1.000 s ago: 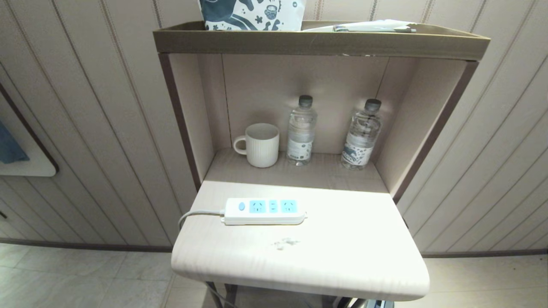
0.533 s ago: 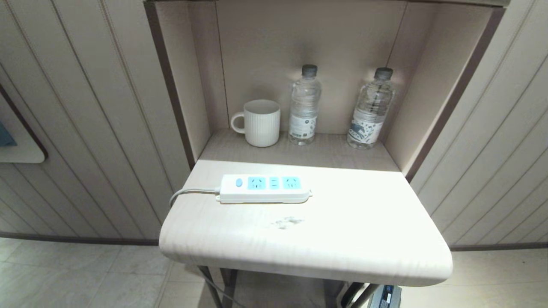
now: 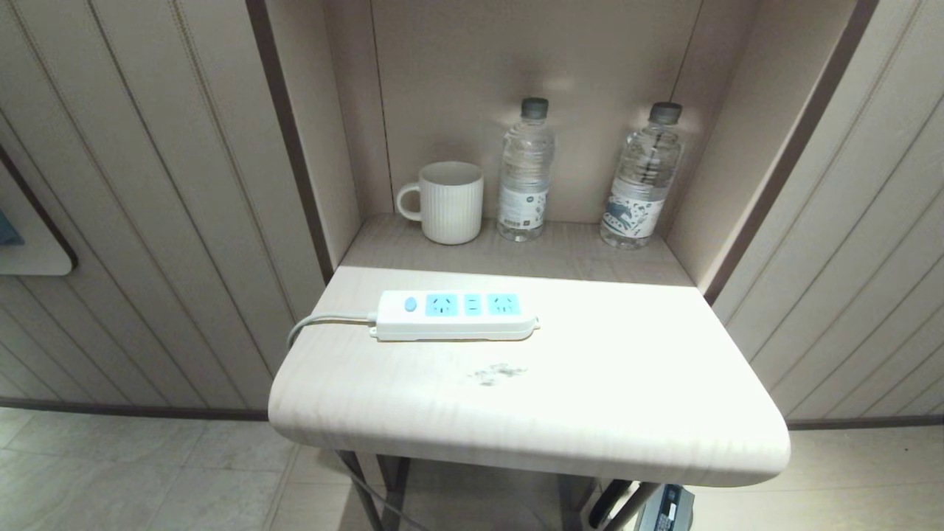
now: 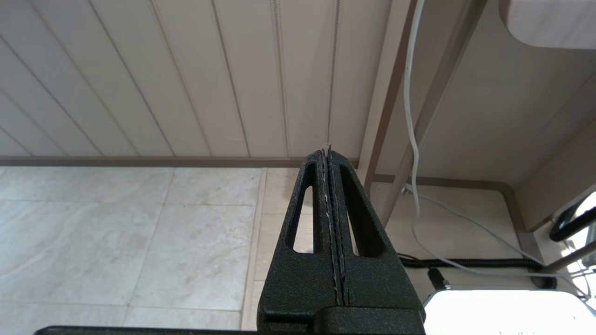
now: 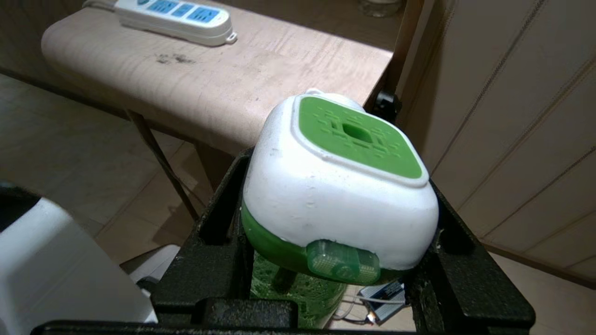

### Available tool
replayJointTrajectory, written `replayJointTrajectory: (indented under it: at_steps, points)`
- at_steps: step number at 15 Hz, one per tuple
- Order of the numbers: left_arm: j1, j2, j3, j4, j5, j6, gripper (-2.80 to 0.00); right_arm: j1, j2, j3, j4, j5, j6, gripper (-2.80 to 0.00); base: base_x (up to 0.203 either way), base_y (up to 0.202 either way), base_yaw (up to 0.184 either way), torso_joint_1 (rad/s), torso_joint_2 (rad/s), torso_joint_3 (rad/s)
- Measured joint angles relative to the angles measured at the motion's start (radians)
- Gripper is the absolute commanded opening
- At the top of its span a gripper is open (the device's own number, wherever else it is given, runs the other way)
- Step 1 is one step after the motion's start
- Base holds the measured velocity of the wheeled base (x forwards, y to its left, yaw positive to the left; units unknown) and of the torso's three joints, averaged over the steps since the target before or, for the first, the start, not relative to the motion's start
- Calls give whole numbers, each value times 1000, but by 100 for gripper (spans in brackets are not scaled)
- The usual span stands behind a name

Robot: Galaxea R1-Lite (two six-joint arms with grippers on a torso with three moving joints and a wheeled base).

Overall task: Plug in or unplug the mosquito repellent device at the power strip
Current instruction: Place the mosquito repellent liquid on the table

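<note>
The white power strip (image 3: pixel 453 316) with light-blue socket faces lies on the pale table (image 3: pixel 627 398), left of middle, and nothing is plugged into it. Its grey cord (image 3: pixel 317 324) runs off the left edge. The right gripper (image 5: pixel 335 204) is shut on the mosquito repellent device (image 5: pixel 340 186), its black fingers pressing both sides of the white-and-green head, with the green bottle hanging below. It holds the device low, off the table's front right corner, with the power strip (image 5: pixel 177 16) far across the top. The left gripper (image 4: pixel 329 153) is shut and empty, parked low over the floor.
A white ribbed mug (image 3: pixel 450 203) and two clear water bottles (image 3: pixel 525 169) (image 3: pixel 641 177) stand in the recess behind the table. Panelled walls close in on both sides. Table legs and the hanging cord (image 4: pixel 412 116) are underneath, over a tiled floor.
The whole head view has shifted: the top shelf has left the picture and the table looks nearer. The power strip, mug and bottles have not moved on the table.
</note>
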Motion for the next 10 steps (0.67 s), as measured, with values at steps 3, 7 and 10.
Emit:
replayJointTrajectory:
  at_steps: [3, 7, 10]
  points:
    - [0, 0, 0, 0, 0, 0, -280, -86, 131, 66, -280, 4, 67, -280, 0, 0, 0, 0, 0, 0]
    - [0, 0, 0, 0, 0, 0, -280, -115, 289, 118, -497, 7, 141, -280, 0, 0, 0, 0, 0, 0]
    - [0, 0, 0, 0, 0, 0, -280, -67, 389, 124, -570, -10, 105, -280, 0, 0, 0, 0, 0, 0]
